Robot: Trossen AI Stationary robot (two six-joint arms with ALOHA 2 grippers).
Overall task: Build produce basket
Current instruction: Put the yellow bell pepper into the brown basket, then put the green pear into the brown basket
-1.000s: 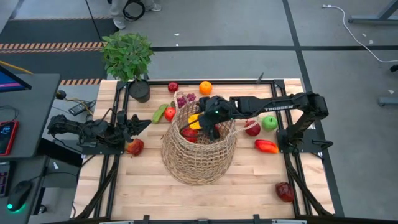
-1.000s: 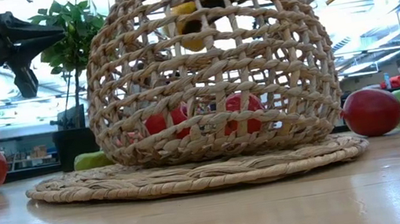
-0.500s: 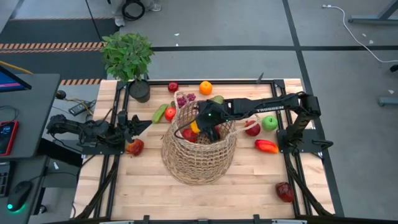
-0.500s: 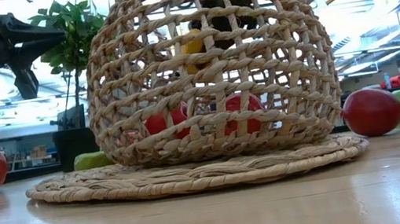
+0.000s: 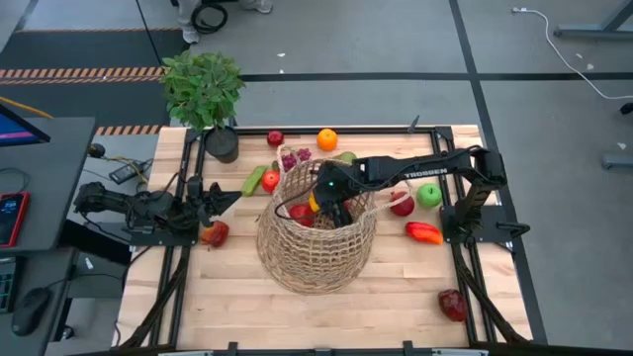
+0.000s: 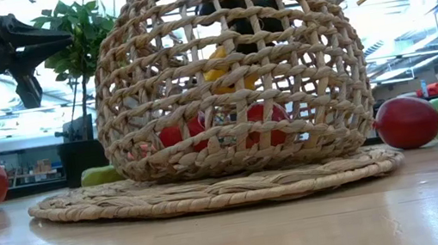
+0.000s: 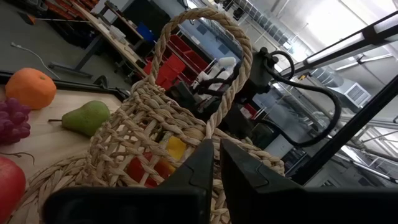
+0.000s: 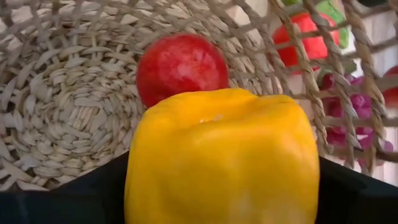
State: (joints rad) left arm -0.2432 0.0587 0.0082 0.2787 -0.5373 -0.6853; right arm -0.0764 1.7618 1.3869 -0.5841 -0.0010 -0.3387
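Landmark: basket [image 5: 316, 237], tan open-weave wicker, standing on the wooden counter [image 5: 396, 297] about mid-width, on a flat woven mat [image 6: 212, 190].
Inside the basket: right gripper [image 5: 321, 203] reaches down through the mouth with a yellow pepper [image 8: 221, 155] between its fingers; whether they clamp it or have let go, I cannot tell. A red apple [image 8: 181, 67] lies on the woven floor just beyond the pepper.
In the way: the wicker wall and its loop handle [image 7: 205, 68] screen the pepper and gripper from the low and left wrist views; only yellow and red patches show through the weave.
Just beside the basket, far side: red apple [image 5: 270, 180], green cucumber [image 5: 254, 180], purple grapes [image 5: 294, 157], a green pear [image 7: 87, 117].
Just beside the basket, robot's right: red apple [image 5: 402, 205] under the right arm, green apple [image 5: 428, 195], red pepper [image 5: 423, 232].
Near the basket, robot's left: left gripper [image 5: 213, 198], fingers together on nothing, pointing at the basket; a red fruit [image 5: 214, 233] lies on the counter beside it.
Well apart, near right corner: dark red fruit [image 5: 453, 305].
Farther, counter's far edge: orange [image 5: 326, 139], small red apple [image 5: 275, 138].
Farthest, far left corner: potted plant [image 5: 205, 94] in a black pot.
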